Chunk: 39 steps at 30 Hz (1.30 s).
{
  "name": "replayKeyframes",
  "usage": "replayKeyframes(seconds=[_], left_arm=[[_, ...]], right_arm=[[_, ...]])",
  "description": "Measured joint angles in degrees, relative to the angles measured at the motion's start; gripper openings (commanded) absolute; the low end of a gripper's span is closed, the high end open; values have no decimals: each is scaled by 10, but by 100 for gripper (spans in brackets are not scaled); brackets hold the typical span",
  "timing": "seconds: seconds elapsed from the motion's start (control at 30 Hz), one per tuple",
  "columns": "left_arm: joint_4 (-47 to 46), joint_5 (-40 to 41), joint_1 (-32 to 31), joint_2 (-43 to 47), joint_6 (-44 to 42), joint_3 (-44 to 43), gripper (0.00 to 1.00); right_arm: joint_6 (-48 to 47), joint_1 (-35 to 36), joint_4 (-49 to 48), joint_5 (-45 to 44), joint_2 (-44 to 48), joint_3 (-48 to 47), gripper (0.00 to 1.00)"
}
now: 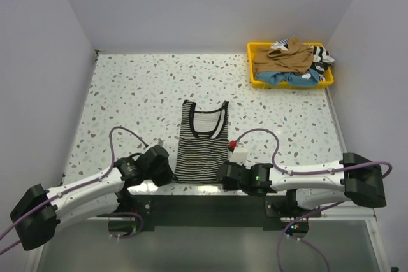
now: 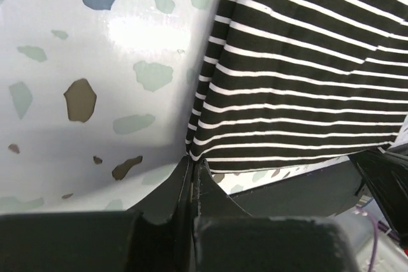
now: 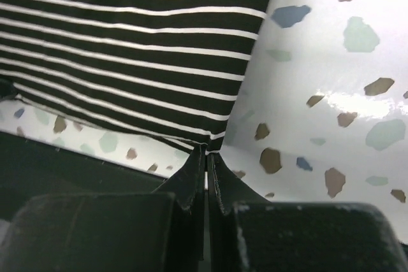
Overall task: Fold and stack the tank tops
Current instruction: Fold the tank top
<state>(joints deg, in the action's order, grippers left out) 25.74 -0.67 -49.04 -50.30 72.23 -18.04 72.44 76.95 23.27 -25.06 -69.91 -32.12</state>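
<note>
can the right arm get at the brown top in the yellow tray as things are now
Probably not yet: its jaws are shut on a near corner of the striped top. Once released, the table across to the tray holding the brown top looks free.

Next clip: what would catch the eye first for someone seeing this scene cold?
A striped tank top lies flat in the middle of the speckled table, neckline away from the arms. The left gripper and the right gripper are each shut on one of its near hem corners. In the far right corner a yellow tray holds a jumble of clothes with a tan-brown top uppermost.
</note>
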Motion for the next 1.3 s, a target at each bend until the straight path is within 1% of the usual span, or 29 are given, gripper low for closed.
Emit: replayKeyframes(seconds=[0.1,0.2,0.3,0.43,0.6,0.7,0.83,0.93,1.1,1.2,1.3], left_arm=[[44,11,-23,31,-9,-16,0],[103,20,-61,65,-7,-48,0],[169,40,-102,95,2,-112,0],[212,69,-115,109,7,-200,0],[222,110,-112,71,7,-274,0],[214,118,-78,32,-5,-309,0],[188,112,2,-2,-34,-342,0],[160,96,43,-33,-57,-364,0],[97,54,97,-103,-81,-368,0],[41,27,136,-161,-94,-368,0],[-14,6,167,-221,-104,-372,0]], right_arm=[[-16,41,40,-15,2,-38,0],[-21,87,87,-31,2,-91,0],[-21,119,131,-45,4,-141,0],[-27,126,182,-69,11,-192,0],[-48,110,236,-101,10,-261,0],[-72,65,238,-102,12,-283,0],[-111,-8,235,-92,29,-283,0],[-135,-57,226,-75,41,-283,0],[-162,-135,177,-6,50,-259,0],[-179,-212,144,50,46,-235,0],[-199,-294,109,116,26,-230,0]])
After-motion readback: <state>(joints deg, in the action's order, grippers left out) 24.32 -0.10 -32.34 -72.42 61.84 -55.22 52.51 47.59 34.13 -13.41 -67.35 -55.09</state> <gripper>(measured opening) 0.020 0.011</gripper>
